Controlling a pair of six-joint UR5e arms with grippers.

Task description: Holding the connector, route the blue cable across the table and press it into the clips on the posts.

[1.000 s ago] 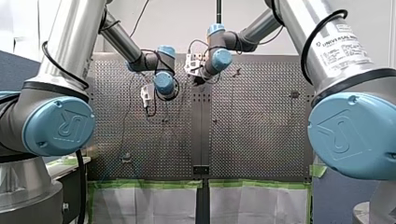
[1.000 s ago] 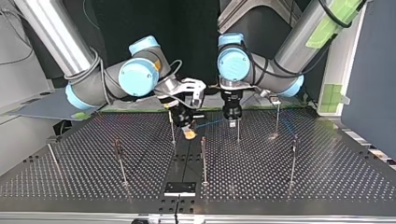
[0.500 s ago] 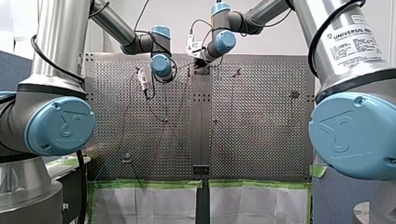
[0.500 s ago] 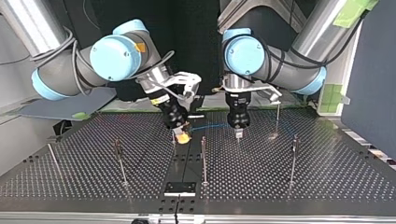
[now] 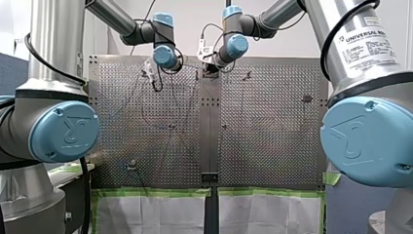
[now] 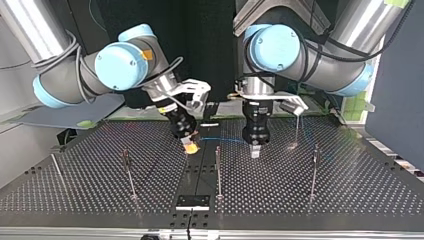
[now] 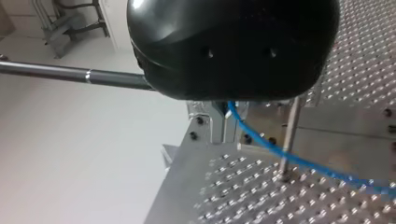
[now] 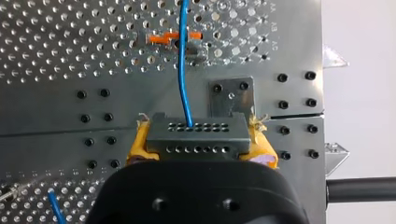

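Yellow-padded right pincer (image 8: 200,142) clamped on grey connector (image 8: 196,135), blue cable (image 8: 183,60) attached, state of left pincer (image 6: 255,151) unclear, cannot tell

In the left wrist view my left gripper (image 6: 255,151) hides where the blue cable (image 7: 299,163) starts — its other end runs out of view. My right gripper (image 6: 190,147) covers the near edge of the connector (image 8: 196,137); the clips (image 6: 125,155) are too small to tell.
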